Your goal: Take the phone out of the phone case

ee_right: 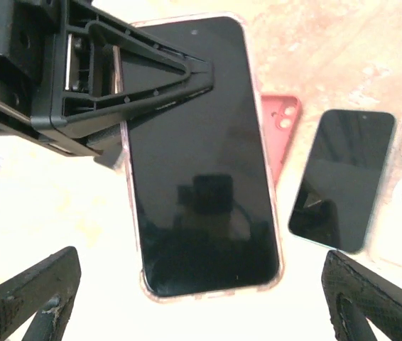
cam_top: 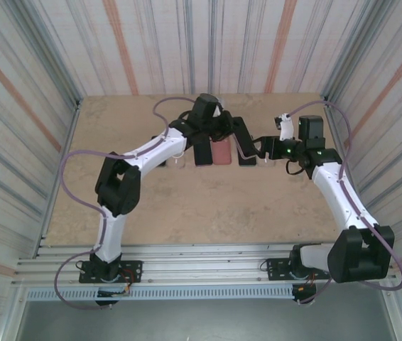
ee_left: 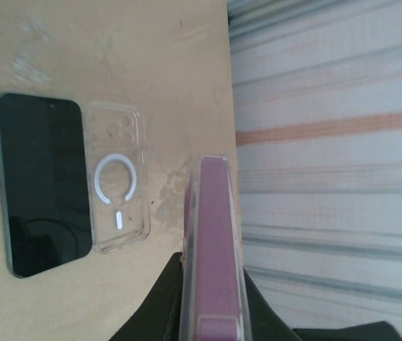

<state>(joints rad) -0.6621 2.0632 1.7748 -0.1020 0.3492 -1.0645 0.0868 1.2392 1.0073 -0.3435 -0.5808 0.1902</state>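
At the far centre of the table (cam_top: pixel 187 206), in the overhead view, the left gripper (cam_top: pixel 217 135) and the right gripper (cam_top: pixel 258 150) meet above a row of handsets and cases.

From the left wrist view, we see the cased phone (ee_left: pixel 215 249) edge-on, held clear of the table. The left jaws are clamped on it near its upper end. A bare dark phone (ee_left: pixel 41 185) and an empty clear case (ee_left: pixel 116 188) lie flat beyond it, side by side.

From the right wrist view, the phone's screen faces us. The right jaws stand wide apart on either side of its lower end, touching nothing. A red case (ee_right: pixel 280 131) lies behind it.

We judge the phone to be rigid, moderately heavy, glass-fronted and slippery, and its case thin and flexible. Take hold of the case lip near a free corner and peel it off. Avoid pressing on the screen.
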